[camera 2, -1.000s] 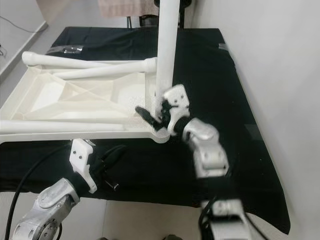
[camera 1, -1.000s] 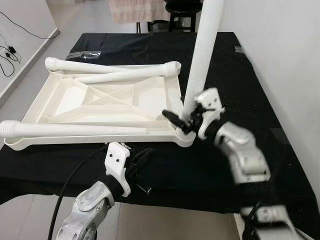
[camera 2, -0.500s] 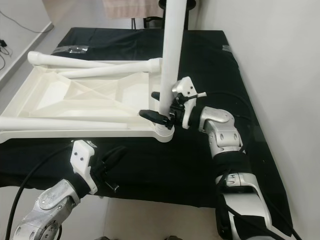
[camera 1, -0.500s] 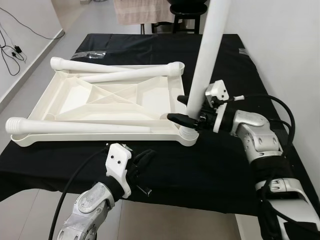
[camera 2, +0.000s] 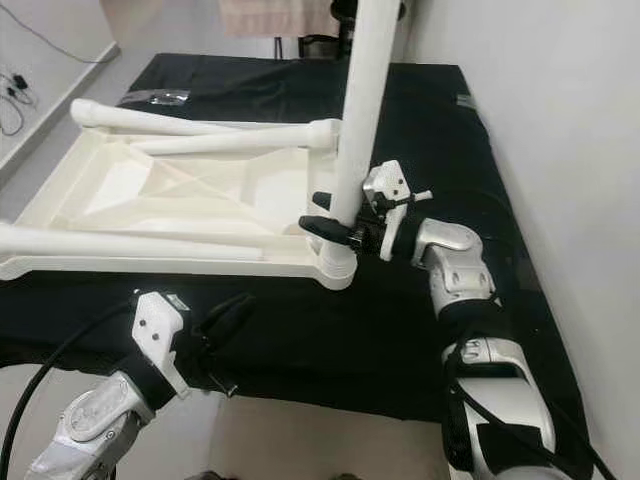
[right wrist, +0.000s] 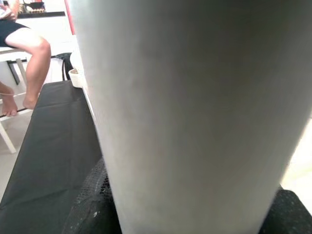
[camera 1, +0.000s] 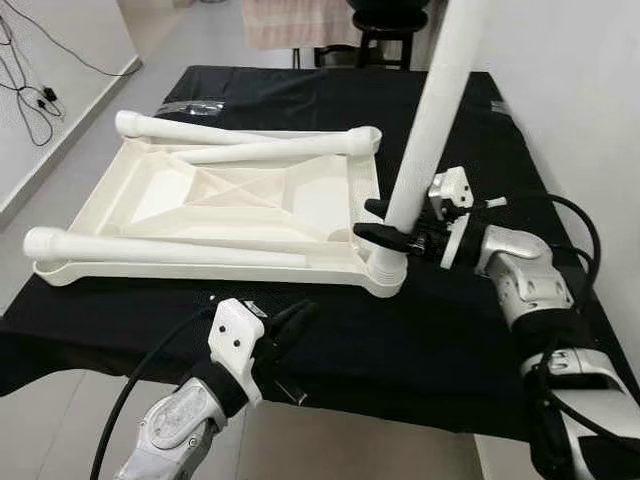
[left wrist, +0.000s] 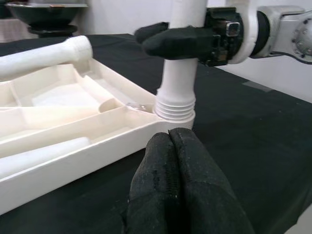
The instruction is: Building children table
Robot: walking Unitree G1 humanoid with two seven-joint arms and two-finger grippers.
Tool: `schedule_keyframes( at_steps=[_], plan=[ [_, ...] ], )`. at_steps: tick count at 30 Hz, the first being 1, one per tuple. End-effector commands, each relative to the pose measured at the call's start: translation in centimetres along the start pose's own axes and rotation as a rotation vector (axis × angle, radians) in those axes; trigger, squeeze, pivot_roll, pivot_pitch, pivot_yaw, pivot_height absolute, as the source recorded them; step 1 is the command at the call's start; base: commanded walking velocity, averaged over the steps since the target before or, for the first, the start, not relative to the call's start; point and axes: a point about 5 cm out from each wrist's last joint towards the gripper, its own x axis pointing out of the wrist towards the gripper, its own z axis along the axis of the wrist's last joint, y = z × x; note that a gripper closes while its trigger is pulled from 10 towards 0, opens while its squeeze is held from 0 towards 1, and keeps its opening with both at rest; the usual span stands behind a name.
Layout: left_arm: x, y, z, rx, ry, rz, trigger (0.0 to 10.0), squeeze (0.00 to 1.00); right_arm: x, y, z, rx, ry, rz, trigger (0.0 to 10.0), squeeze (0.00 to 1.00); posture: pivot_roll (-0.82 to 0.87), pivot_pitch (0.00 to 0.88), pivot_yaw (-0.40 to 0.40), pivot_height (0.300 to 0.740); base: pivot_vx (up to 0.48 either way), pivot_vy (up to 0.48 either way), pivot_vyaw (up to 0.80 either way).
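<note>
A white plastic table top point(camera 1: 160, 195) lies upside down on the black-covered table. One white leg point(camera 1: 440, 100) stands nearly upright, its threaded base in the near right corner socket point(camera 1: 385, 277). My right gripper point(camera 1: 364, 218) is shut on this upright leg just above the socket, and the leg also shows close up point(right wrist: 185, 107) in the right wrist view. Three loose legs lie across the table top: two at the far side point(camera 1: 200, 131) point(camera 1: 280, 148) and one at the near side point(camera 1: 150, 250). My left gripper point(left wrist: 170, 141) hovers shut and empty at the table's front edge, pointing at the socket.
The black cloth point(camera 1: 450, 330) ends at the front edge, close to my left arm. A white wall runs along the right. A dark stool point(camera 1: 385, 30) stands behind the table and cables point(camera 1: 30, 90) lie on the floor at left. A seated person's legs point(right wrist: 29, 63) are beyond the table.
My right arm has swung out to the right of the upright leg with its gripper open around it, then shut on it again. The left gripper has stayed put. The whole view has shifted slightly.
</note>
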Motion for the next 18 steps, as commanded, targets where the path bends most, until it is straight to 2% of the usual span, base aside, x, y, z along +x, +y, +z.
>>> schedule_keyframes(
  at_steps=[1,3,4,5,6,7,8,10,11,12,13,14,18],
  plan=[
    [0.0,-0.1,-0.5,-0.003,0.016,-0.009,10.0,0.00,-0.7,0.5,-2.0,0.028,0.076,-0.016,0.0,0.00,0.02,0.130,-0.010,0.740,0.000,0.000,0.00],
    [0.1,0.1,-0.6,-0.010,0.020,-0.006,10.0,0.00,-0.8,0.1,-2.4,-0.009,0.136,-0.161,0.0,0.00,0.01,0.133,-0.017,0.740,0.000,0.000,0.00],
    [0.1,0.1,-0.6,-0.010,0.020,-0.006,10.0,0.00,-0.8,0.1,-2.4,-0.009,0.136,-0.161,0.0,0.00,0.01,0.133,-0.017,0.740,0.000,0.000,0.00],
    [0.1,0.2,-0.6,-0.012,0.020,-0.004,10.0,0.00,-0.6,0.2,-2.9,-0.003,0.162,-0.244,0.0,0.00,0.01,0.141,-0.019,0.740,0.000,0.000,0.00],
    [0.0,0.3,-0.7,-0.018,0.020,0.000,10.0,0.00,0.0,1.0,-4.4,0.006,0.244,-0.507,0.0,0.00,0.00,0.147,-0.013,0.740,0.000,0.000,0.00],
    [0.0,0.3,-0.7,-0.018,0.020,0.000,10.0,0.00,0.0,1.0,-4.4,0.006,0.244,-0.507,0.0,0.00,0.00,0.147,-0.013,0.740,0.000,0.000,0.00],
    [0.0,0.4,-0.7,-0.020,0.021,0.001,10.0,0.00,0.0,1.4,-4.9,0.010,0.275,-0.619,0.0,0.00,0.00,0.147,-0.013,0.740,0.000,0.000,0.00],
    [-0.1,0.5,-0.7,-0.020,0.025,0.000,10.0,0.00,1.5,5.4,-5.9,0.144,0.232,-0.672,0.0,0.00,0.00,0.145,0.000,0.740,0.000,0.000,0.00],
    [-0.1,0.5,-0.7,-0.020,0.025,0.000,10.0,0.00,1.5,5.4,-5.9,0.144,0.232,-0.672,0.0,0.00,0.00,0.145,0.000,0.740,0.000,0.000,0.00],
    [-0.1,0.6,-0.7,-0.020,0.026,-0.002,10.0,0.00,1.8,6.5,-5.9,0.179,0.208,-0.670,0.0,0.00,0.00,0.145,0.000,0.740,0.000,0.000,0.00],
    [-0.1,0.6,-0.7,-0.020,0.026,-0.002,10.0,0.00,1.8,6.5,-5.9,0.179,0.208,-0.670,0.0,0.00,0.00,0.145,0.000,0.740,0.000,0.000,0.00],
    [-0.1,0.6,-0.8,-0.021,0.028,-0.005,10.0,0.00,2.3,7.3,-5.8,0.177,0.201,-0.666,0.0,0.00,0.00,0.139,0.005,0.740,0.000,0.000,0.00],
    [0.0,0.7,-1.0,-0.026,0.036,-0.019,10.0,0.00,3.6,7.4,-5.6,0.137,0.195,-0.633,0.0,0.00,0.00,0.129,0.007,0.740,0.000,0.000,0.00]
  ],
)
